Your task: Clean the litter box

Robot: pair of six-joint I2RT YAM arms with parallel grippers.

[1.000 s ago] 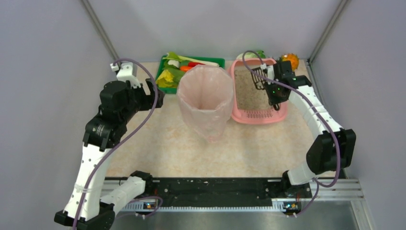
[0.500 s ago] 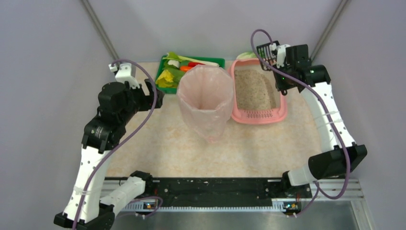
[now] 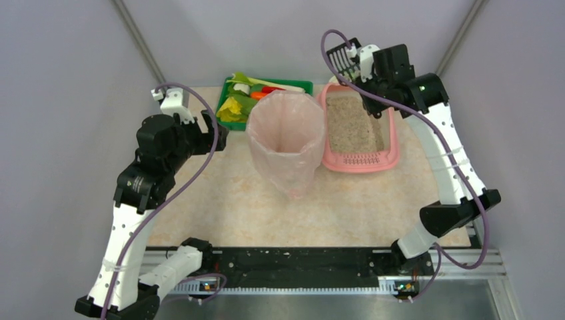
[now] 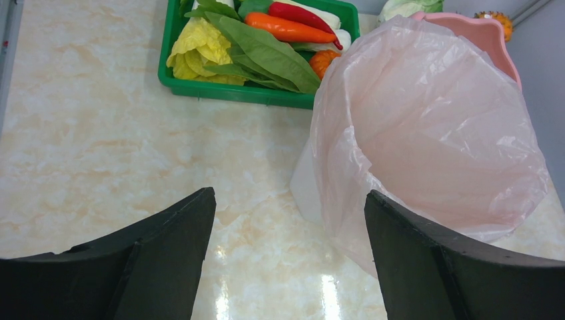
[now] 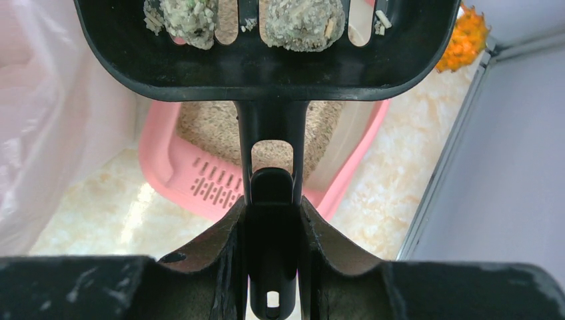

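Now your right end effector (image 3: 368, 65) pinches the scoop (image 3: 342, 56), two clumps (image 5: 303, 23) aboard, high by the upper-left corner of the litter box (image 3: 363, 161); the bin (image 3: 286, 170) sits lower left, scoop pointing upper left.

bright even light, soft shadows, glare on table (image 4: 133, 167), mostly sharp

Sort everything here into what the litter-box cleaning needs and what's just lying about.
Job: litter box; black slotted scoop holding two clumps, in the right gripper; pink bag-lined bin.
Lying about: green tray of vegetables; cabbage; orange bumpy fruit; left gripper, open, idle.
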